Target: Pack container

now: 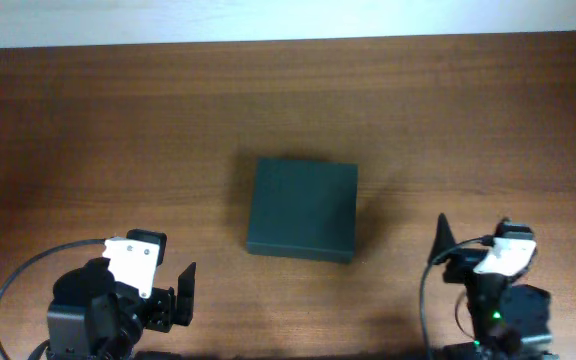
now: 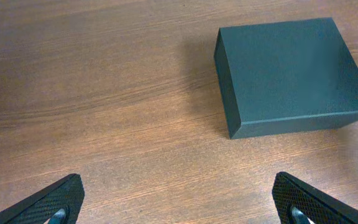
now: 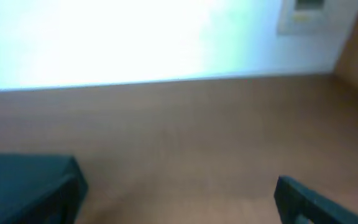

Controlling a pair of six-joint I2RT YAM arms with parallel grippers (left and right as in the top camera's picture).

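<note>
– Where is our container (image 1: 302, 208)?
– Shut, mid-table, between our arms.
– Our claws?
– Left gripper (image 2: 179, 202) and right gripper (image 3: 179, 199) are both wide and hold nothing, probably ready to reach.

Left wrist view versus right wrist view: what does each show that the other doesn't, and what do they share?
Only the left wrist view shows the whole box, lid shut, lying flat, and both fingertips of the open left end effector spread wide, well short of it. Only the right wrist view shows the bright wall beyond the table's far edge and a right end effector finger; it is blurred. Both show the box and bare wooden table.
</note>
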